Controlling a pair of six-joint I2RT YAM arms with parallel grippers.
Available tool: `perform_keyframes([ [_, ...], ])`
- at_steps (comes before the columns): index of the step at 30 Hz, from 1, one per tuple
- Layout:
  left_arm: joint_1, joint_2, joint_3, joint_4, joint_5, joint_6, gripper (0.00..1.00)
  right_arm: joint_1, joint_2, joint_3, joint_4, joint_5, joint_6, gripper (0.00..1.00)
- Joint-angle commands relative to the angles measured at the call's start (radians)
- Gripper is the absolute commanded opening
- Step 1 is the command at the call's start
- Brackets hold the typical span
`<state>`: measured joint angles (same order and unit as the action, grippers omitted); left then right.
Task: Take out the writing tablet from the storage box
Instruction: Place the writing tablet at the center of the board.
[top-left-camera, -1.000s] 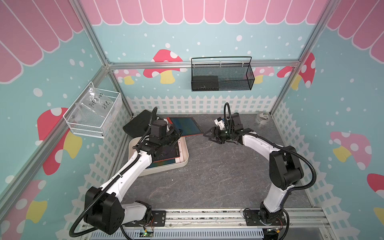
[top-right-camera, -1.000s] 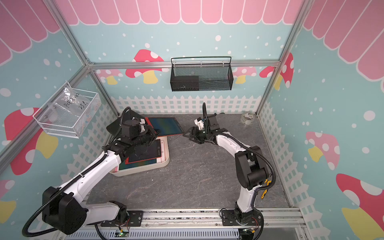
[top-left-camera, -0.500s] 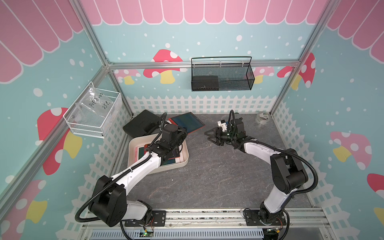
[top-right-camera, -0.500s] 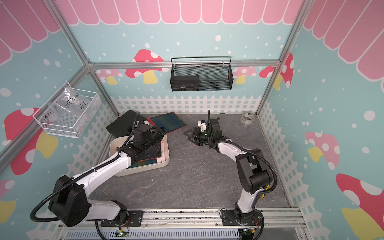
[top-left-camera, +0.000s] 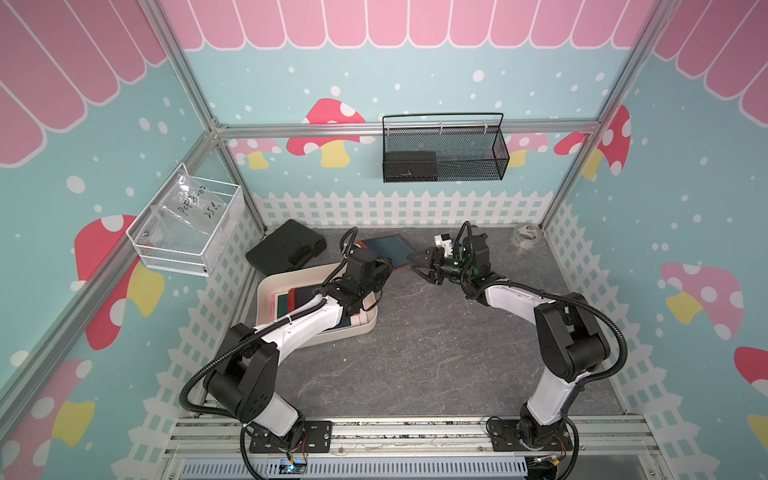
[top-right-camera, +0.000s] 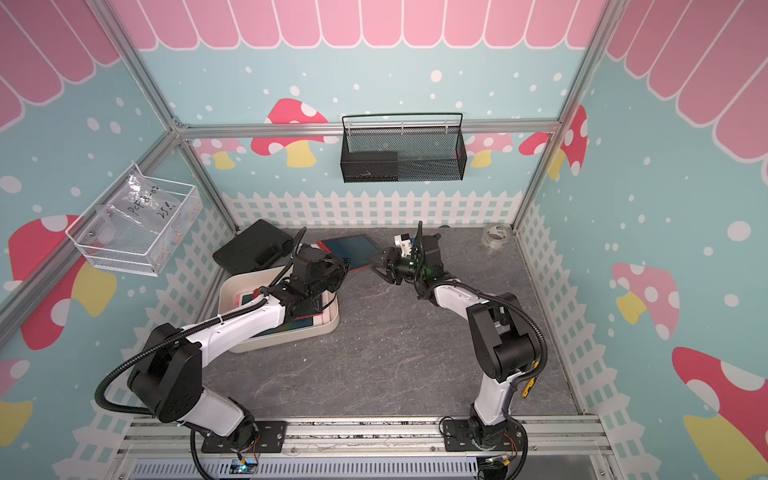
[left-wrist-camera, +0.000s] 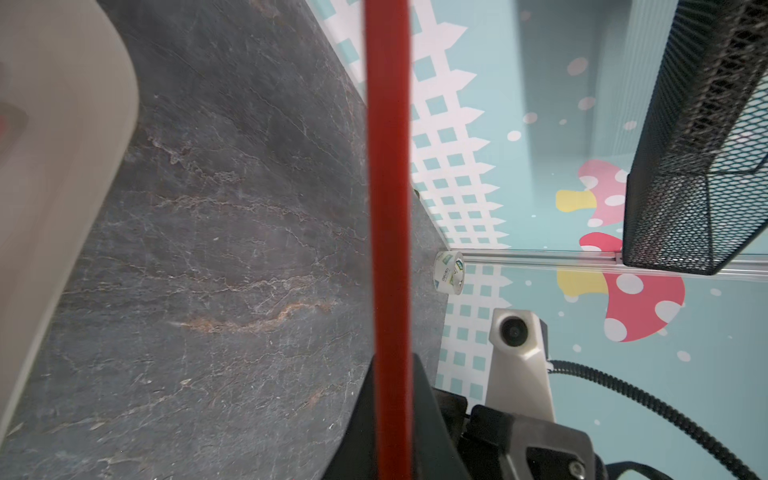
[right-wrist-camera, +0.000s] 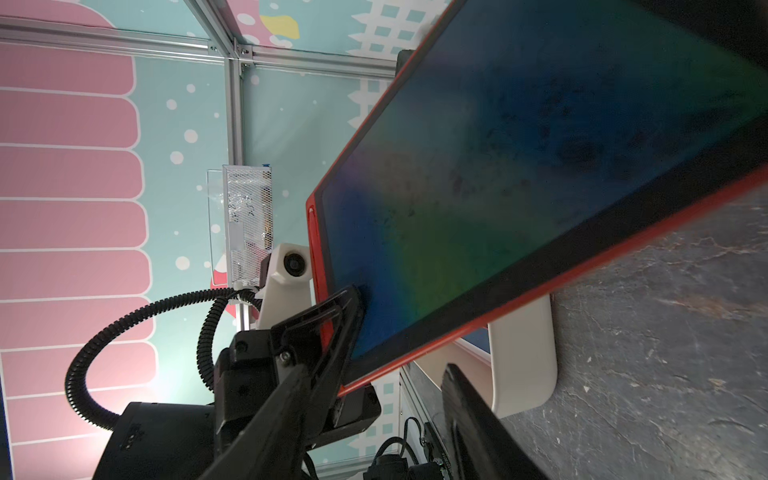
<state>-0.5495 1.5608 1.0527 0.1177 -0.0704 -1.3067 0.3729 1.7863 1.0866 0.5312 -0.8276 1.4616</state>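
The writing tablet (top-left-camera: 388, 251), red-framed with a dark screen, hangs tilted above the floor past the far right corner of the cream storage box (top-left-camera: 367, 328). My left gripper (top-left-camera: 384, 266) is shut on its near edge; the left wrist view shows that red edge (left-wrist-camera: 388, 208) running up from between the black jaws. My right gripper (top-left-camera: 419, 266) is open beside the tablet's right corner. In the right wrist view the tablet (right-wrist-camera: 540, 166) fills the upper part, and its low corner sits between my spread fingers (right-wrist-camera: 469, 424). Other tablets (top-left-camera: 291, 301) lie in the box.
A black ribbed case (top-left-camera: 286, 249) lies behind the box at the back left. A tape roll (top-left-camera: 525, 237) sits in the back right corner. A black mesh basket (top-left-camera: 442, 151) hangs on the rear wall, a white wire basket (top-left-camera: 187, 228) on the left wall.
My left gripper has carried the tablet rightward, off the box and toward the right arm. The right gripper has risen a little by the tablet's corner, its jaws narrowing.
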Motion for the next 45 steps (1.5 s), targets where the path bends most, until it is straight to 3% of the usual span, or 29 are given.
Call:
perform_keyframes([
  [1,0.002,0.012,0.046,0.062,-0.007,-0.029,0.05,-0.005,-0.007,-0.033,0.032,-0.006,0.039,0.53],
  [4,0.003,0.021,0.052,0.073,0.001,-0.037,0.05,-0.005,0.005,-0.036,0.037,-0.010,0.049,0.53],
  [8,0.005,0.043,0.055,0.109,0.038,-0.077,0.05,-0.011,0.039,-0.047,0.186,0.001,0.134,0.55],
  [23,-0.017,0.043,0.008,0.168,0.078,-0.110,0.05,-0.015,0.129,0.055,0.182,0.051,0.126,0.52],
  [33,-0.021,0.058,-0.001,0.183,0.110,-0.106,0.09,-0.018,0.188,0.097,0.227,0.048,0.149,0.33],
  [40,-0.019,0.081,-0.007,0.199,0.140,-0.119,0.10,-0.020,0.221,0.109,0.328,0.038,0.195,0.27],
  [45,-0.019,0.091,0.024,0.111,0.150,-0.115,0.25,-0.033,0.218,0.103,0.328,0.030,0.188,0.21],
])
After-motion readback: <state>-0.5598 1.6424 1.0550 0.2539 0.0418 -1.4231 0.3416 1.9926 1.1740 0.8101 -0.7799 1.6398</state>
